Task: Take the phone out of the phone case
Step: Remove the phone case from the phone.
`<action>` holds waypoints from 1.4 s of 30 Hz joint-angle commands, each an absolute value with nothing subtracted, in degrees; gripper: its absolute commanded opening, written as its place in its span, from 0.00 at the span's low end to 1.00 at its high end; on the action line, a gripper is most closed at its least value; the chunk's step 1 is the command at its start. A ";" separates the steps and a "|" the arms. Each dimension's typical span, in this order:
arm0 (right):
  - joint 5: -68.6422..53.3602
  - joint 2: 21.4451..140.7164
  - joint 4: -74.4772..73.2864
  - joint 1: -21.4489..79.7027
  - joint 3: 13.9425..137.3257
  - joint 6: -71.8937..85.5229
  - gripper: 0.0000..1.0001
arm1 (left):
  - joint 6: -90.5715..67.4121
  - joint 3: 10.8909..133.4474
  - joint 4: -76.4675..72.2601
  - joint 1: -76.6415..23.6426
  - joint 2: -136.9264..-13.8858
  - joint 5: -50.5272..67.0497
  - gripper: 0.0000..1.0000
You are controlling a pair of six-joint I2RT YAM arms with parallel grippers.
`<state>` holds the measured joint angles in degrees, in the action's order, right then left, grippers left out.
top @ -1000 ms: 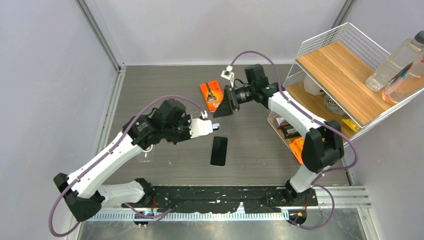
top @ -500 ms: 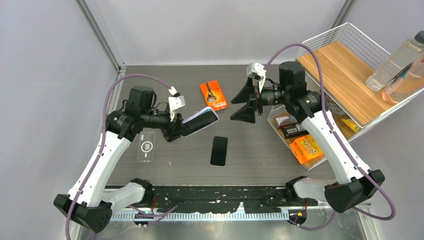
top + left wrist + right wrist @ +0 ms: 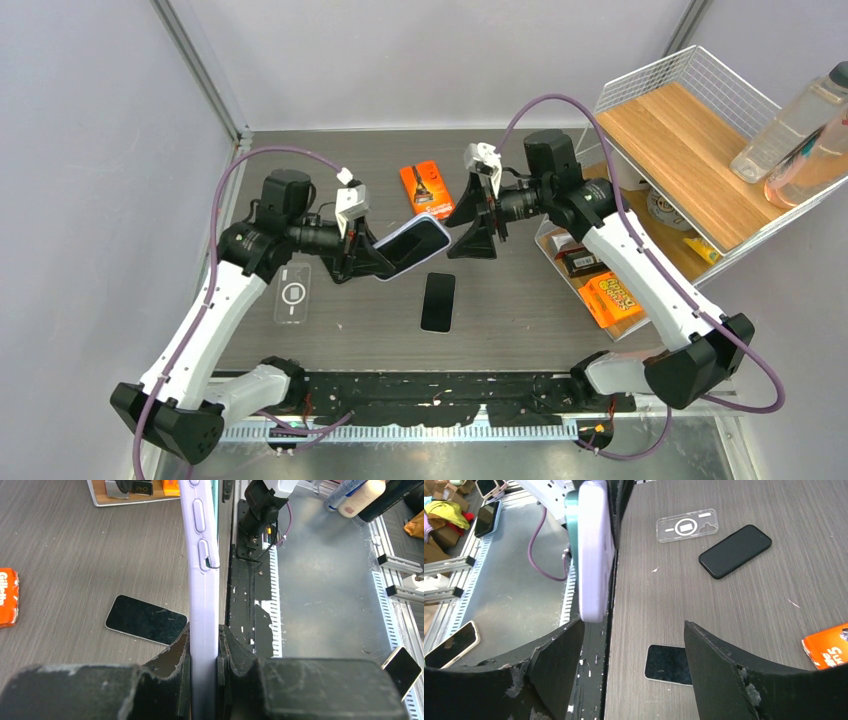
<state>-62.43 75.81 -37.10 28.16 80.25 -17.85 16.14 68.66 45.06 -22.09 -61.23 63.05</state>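
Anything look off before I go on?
Nothing damaged or spilled. The left gripper clamps the lavender cased phone in the air; the right gripper stands open at its far end.

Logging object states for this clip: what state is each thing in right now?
lavender phone case: held in the air, teal-edged phone inside.
left gripper: shut on the lavender phone case.
right gripper: open, gripping nothing.
black phone: lying flat.
clear phone case: empty, lying flat.

Top cam looks down from behind; wrist cams sit close, facing each other, all catching the lilac phone case [image 3: 412, 246].
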 commanded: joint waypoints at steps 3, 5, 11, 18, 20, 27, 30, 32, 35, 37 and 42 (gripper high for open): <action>-64.13 75.84 -37.58 30.13 83.10 -20.12 0.78 | 14.29 68.90 38.55 -21.88 -60.49 65.90 0.00; -63.89 76.07 -37.73 30.56 83.19 -20.31 0.76 | 14.08 68.88 38.23 -21.88 -60.57 65.73 0.00; -63.84 77.68 -37.70 31.62 84.41 -19.88 0.66 | 13.14 68.14 36.69 -22.05 -60.74 65.77 0.00; -64.95 79.01 -38.22 32.32 85.19 -20.48 0.32 | 11.95 67.15 34.73 -22.15 -60.44 65.65 0.00; -65.03 79.02 -39.85 32.53 85.44 -22.57 0.19 | 11.34 67.15 34.06 -22.15 -60.31 66.13 0.00; -65.37 77.53 -49.94 33.08 87.37 -38.01 0.05 | 12.37 65.69 33.00 -22.15 -60.01 72.39 0.00; -65.39 77.45 -54.89 33.51 89.23 -45.12 0.05 | 14.59 64.32 33.78 -22.28 -59.30 75.40 0.00; -65.02 78.04 -60.11 34.23 91.25 -51.97 0.05 | 18.45 63.44 36.46 -22.60 -58.73 77.32 0.00; -63.57 80.30 -68.91 35.21 94.48 -61.73 0.05 | 29.87 63.70 46.39 -24.17 -58.41 78.39 0.00; -62.87 81.67 -72.88 36.03 96.49 -65.97 0.05 | 38.61 64.80 54.59 -25.96 -58.81 77.88 0.00; -61.56 83.08 -76.07 38.55 98.24 -70.78 0.05 | 47.82 66.11 64.04 -31.29 -60.25 74.20 0.00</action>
<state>-63.16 82.70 -72.75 38.06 94.48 -60.86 34.98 64.23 49.47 -26.39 -60.36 69.60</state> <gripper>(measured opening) 0.235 0.198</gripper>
